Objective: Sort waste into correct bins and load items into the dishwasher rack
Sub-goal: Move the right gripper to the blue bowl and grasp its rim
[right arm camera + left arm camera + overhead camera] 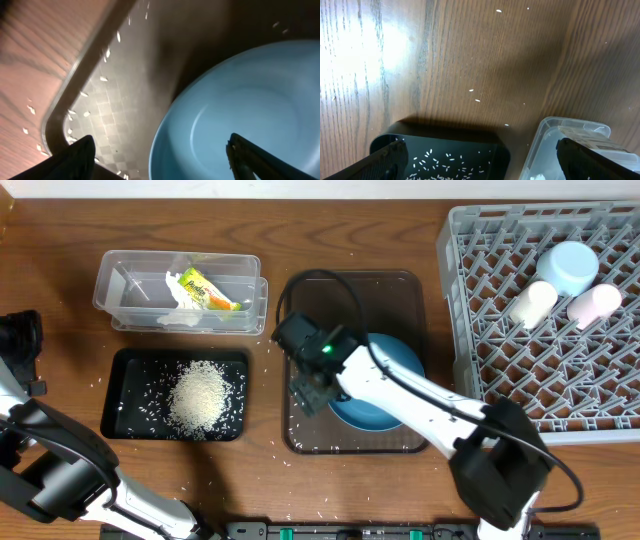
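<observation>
The dark-blue dish (365, 416) lies on the brown tray (400, 290). My right gripper (310, 392) is open and straddles the dish's left rim. In the right wrist view (160, 142) one finger is over the tray floor (115, 100) and the other over the dish (240, 100). The rice heap (200, 398) lies in the black tray (135, 370). The wrapper (205, 290) and white paper lie in the clear tub (130, 280). The light-blue bowl (572, 267), cream cup (530, 303) and pink cup (593, 304) are in the rack (500, 300). My left gripper (22, 345) is open and empty at the far left.
The left wrist view shows my open left gripper (481, 147) above a corner of the black tray (455, 145) and the clear tub (555, 140). Loose rice grains are scattered on the wooden table (270, 470) and on the brown tray.
</observation>
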Controlling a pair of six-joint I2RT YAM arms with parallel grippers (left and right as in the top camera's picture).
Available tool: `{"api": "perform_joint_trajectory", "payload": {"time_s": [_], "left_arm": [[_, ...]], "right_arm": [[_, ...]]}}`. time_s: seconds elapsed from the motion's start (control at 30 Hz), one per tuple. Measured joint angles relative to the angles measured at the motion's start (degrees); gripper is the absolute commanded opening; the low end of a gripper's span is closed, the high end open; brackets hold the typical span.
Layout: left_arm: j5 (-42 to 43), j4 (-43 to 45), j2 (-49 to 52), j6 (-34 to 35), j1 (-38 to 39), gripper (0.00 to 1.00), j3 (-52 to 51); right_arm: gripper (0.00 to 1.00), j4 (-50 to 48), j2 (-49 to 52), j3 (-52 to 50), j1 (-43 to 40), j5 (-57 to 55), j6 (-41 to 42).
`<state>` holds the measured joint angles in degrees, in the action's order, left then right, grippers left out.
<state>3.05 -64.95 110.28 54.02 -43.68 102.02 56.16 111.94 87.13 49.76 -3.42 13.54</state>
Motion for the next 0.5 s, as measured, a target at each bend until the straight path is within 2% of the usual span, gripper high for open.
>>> {"api": "perform_joint_trajectory", "payload": {"time_s": [0.1,0.2,0.4,0.5], "left_arm": [[-0.02,0.0,0.0,0.0,0.0,0.97,0.0],[0.0,0.0,0.0,0.0,0.0,0.98,0.0],[0.0,0.0,0.0,0.0,0.0,0.98,0.0],[0.0,0.0,0.0,0.0,0.0,0.97,0.0]], "right_arm": [[0.7,2.19,2.45,0.0,0.42,-0.57,0.44],[0.69,3.96,5.03,-0.13,0.42,-0.96,0.63],[0.59,4.42,7.28,-0.37,0.42,1.95,0.92],[0.51,4.02,7.3,-0.5,0.42,3.17,0.96]]}}
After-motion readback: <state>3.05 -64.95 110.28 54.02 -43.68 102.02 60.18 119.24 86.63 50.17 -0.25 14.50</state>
